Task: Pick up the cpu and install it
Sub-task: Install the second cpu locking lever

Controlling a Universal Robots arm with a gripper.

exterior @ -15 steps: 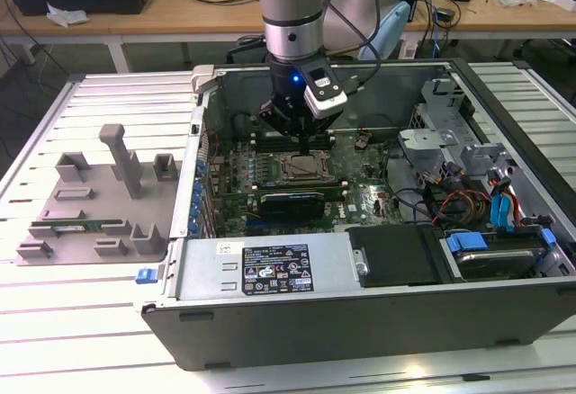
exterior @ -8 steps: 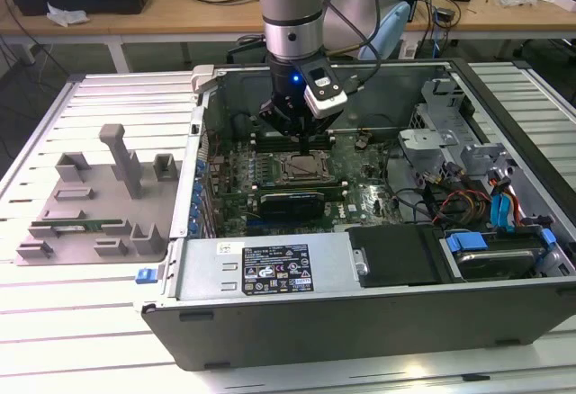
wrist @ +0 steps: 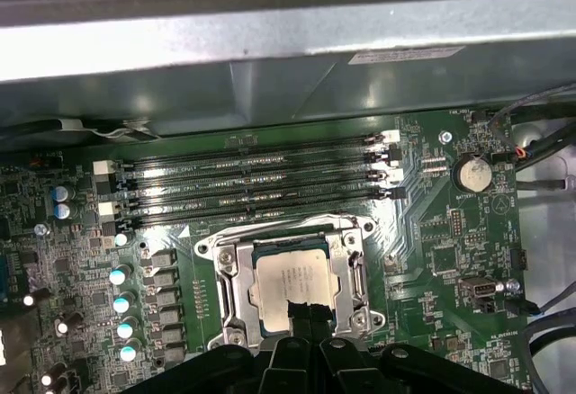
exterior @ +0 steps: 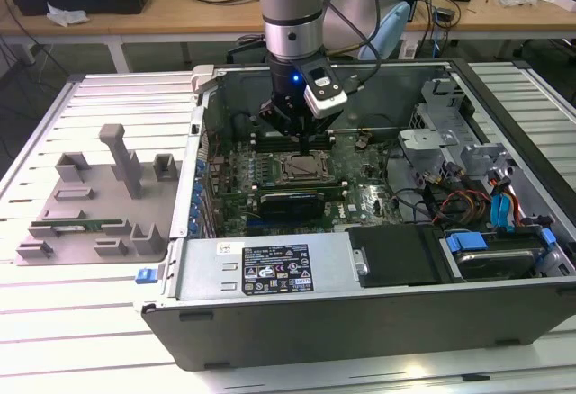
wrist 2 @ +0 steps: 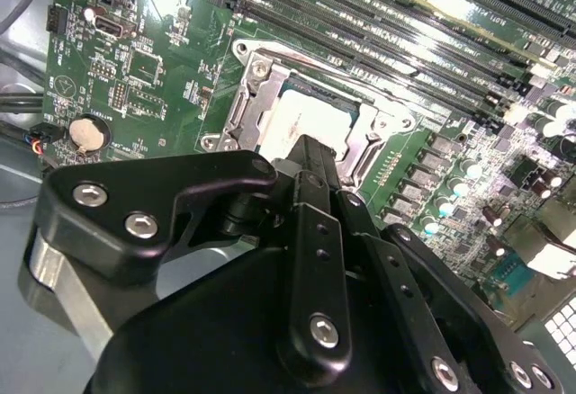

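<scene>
One small flat square cpu [wrist: 292, 291] with a shiny silver metal top lies inside the metal socket frame [wrist: 227, 288] on the green motherboard [wrist: 450, 250], within the open grey computer case [exterior: 270, 317] standing on the ribbed white surface [exterior: 108, 97]. In both wrist views its top reflects light brightly. The black gripper [wrist 2: 310, 156] hangs directly over the chip, and its fingers [wrist 2: 315, 187] seem pressed together, tips just above or touching the metal top; I cannot tell which.
</scene>
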